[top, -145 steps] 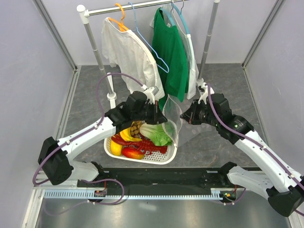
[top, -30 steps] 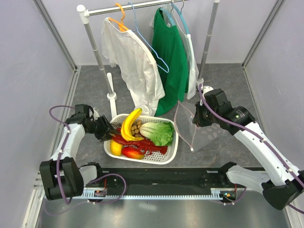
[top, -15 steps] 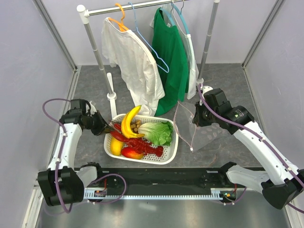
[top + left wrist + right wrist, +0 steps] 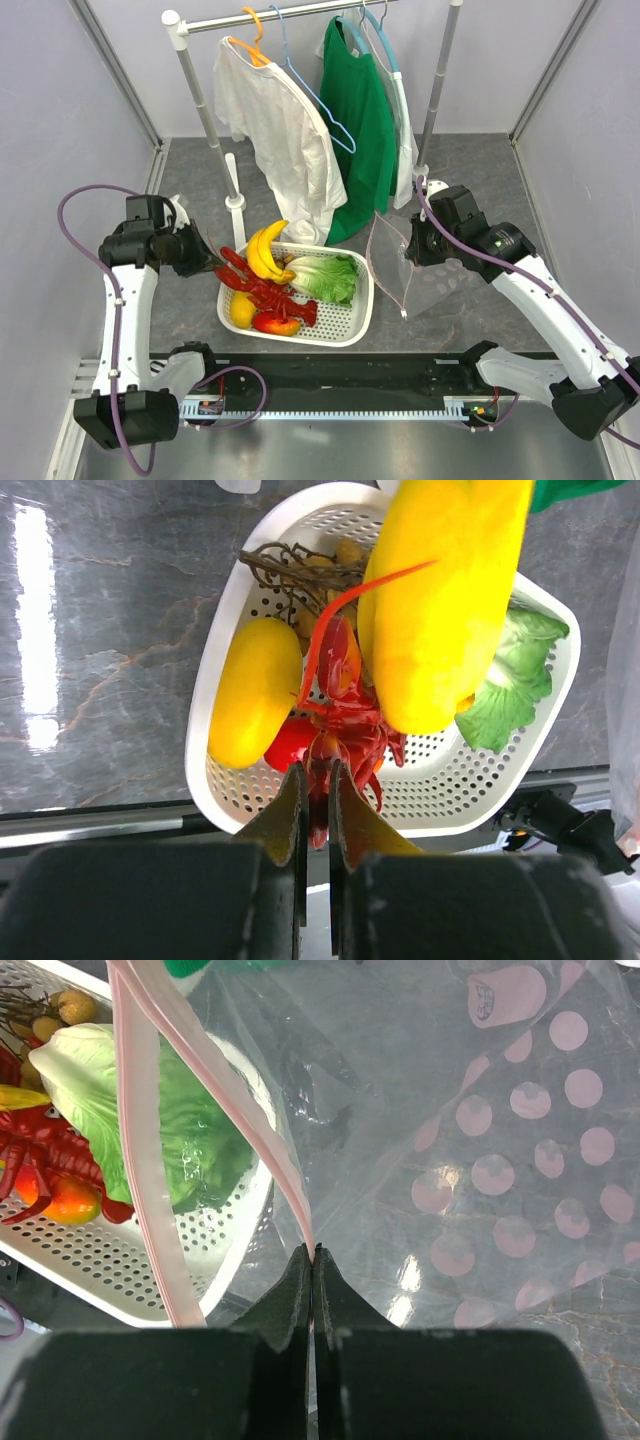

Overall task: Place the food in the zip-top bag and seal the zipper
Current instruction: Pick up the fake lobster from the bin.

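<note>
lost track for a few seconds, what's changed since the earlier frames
The left hand left the bag, swung round to the left side of the basket and shut on the lobster, pulling it up and left; the banana lying on it shifted too. The right hand holds the bag's pink strip as before; the basket stayed put.

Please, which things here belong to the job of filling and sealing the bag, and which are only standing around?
For the job: lobster, banana, lemon, mango, longan bunch, lettuce, zip-top bag, zipper, left gripper (shut on the lobster), right gripper (shut on the bag's edge).

Only standing around: basket, white shirt, green shirt, clothes rack.
</note>
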Available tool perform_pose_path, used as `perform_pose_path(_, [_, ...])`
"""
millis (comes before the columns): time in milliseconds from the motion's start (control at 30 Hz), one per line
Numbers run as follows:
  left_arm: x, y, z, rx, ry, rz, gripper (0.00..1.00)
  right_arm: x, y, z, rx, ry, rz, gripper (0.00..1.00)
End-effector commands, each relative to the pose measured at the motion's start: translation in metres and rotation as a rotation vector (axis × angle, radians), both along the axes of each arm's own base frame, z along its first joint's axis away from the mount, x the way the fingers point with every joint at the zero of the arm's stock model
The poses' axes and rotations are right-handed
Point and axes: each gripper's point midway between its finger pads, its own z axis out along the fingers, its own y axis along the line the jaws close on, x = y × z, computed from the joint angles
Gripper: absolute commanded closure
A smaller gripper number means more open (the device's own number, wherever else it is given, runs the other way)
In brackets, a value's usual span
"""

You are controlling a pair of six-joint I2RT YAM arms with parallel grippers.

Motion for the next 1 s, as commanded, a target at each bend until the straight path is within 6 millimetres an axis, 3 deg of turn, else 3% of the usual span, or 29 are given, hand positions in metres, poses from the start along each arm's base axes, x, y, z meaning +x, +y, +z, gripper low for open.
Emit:
perform_pose_path(0, [-0.011, 0.004, 0.025, 0.066, -0.067, -0.061, 0.98, 0.010, 0.002, 0.025, 0.033, -0.081, -0.004, 1.00])
perform_pose_path(467, [-0.021, -0.010, 0.084, 0.033, -0.223, -0.139, 0.98, 0.012, -0.004, 0.033, 0.021, -0.127, -0.021, 1.00])
perform_pose_path(700, [-0.026, -0.014, 0.125, 0.065, -0.385, -0.180, 0.98, 0.011, -0.005, 0.034, 0.018, -0.129, -0.020, 1.00])
perform_pose_path(833, [-0.031, -0.013, 0.129, 0.086, -0.392, -0.203, 0.98, 0.011, -0.005, 0.033, 0.015, -0.129, -0.017, 1.00])
perform_pose_path(967, [-0.043, -0.027, 0.142, 0.051, -0.462, -0.288, 0.98, 0.011, -0.005, 0.035, 0.021, -0.138, -0.018, 1.00])
